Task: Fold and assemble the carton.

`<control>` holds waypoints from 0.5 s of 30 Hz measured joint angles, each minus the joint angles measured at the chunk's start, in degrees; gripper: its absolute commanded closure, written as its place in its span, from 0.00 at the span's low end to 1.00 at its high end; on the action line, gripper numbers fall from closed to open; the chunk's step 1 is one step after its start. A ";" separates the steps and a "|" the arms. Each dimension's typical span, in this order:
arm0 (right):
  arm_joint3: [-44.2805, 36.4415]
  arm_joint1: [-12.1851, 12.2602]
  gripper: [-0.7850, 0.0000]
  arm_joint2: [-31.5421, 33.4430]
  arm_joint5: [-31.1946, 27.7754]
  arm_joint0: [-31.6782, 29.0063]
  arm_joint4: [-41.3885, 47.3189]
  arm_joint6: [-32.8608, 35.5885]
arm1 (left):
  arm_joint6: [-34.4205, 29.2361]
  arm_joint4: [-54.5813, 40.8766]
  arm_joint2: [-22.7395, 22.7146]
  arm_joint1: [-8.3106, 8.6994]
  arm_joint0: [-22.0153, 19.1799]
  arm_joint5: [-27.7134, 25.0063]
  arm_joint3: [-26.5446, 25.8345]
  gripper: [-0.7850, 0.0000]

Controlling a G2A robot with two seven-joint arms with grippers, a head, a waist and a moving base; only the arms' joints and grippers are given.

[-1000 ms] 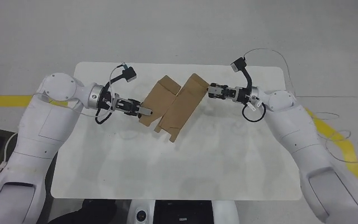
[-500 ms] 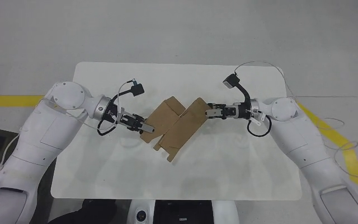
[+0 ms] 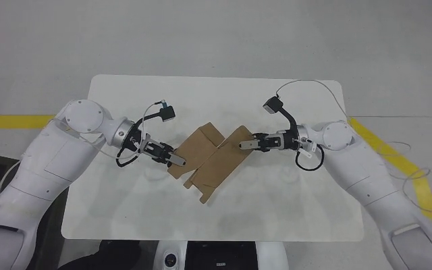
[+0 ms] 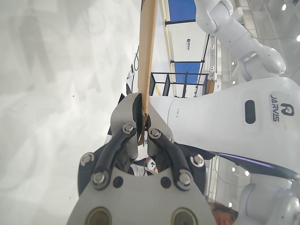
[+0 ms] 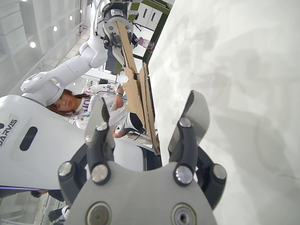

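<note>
1. Right now the carton (image 3: 210,160) is a flattened brown blank near the middle of the surface (image 3: 121,202), stretched between the two arms; from the top view I cannot tell whether its free corners touch the surface or hang just above it
2. The left jaws are clamped on the carton's corner nearest that arm, and the left wrist view shows the cardboard edge pinched well inside them
3. The right jaws stand apart and straddle the opposite end. In the right wrist view the board's edge runs into the gap, closer to one side than the other, with nothing gripped
4. The step in hand looks like taking a second grip, so that the two arms together can open the blank into a sleeve
5. To do it well, centre the gap on the edge first, then feed the board deeper before closing. A bite at the very tip would likely slip once the arms pull
6. The end seen from the right wrist seems to show layers lying together, so choose deliberately whether to take one panel or the whole stack, since only a single panel will let the sleeve spread
7. Hold the left arm steady and close slowly, because a corner grip lets the board pivot under a sideways nudge
</note>
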 measured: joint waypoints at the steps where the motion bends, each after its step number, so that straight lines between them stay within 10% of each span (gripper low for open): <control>1: -0.10 0.06 0.56 -0.45 -0.14 0.15 0.23 -0.14 | 0.00 -0.33 0.32 0.09 -0.22 0.00 0.14 1.00; 15: -0.64 0.98 0.87 -6.41 -1.19 3.09 3.09 -1.20 | 0.00 -4.60 3.92 0.80 -2.73 0.00 2.41 1.00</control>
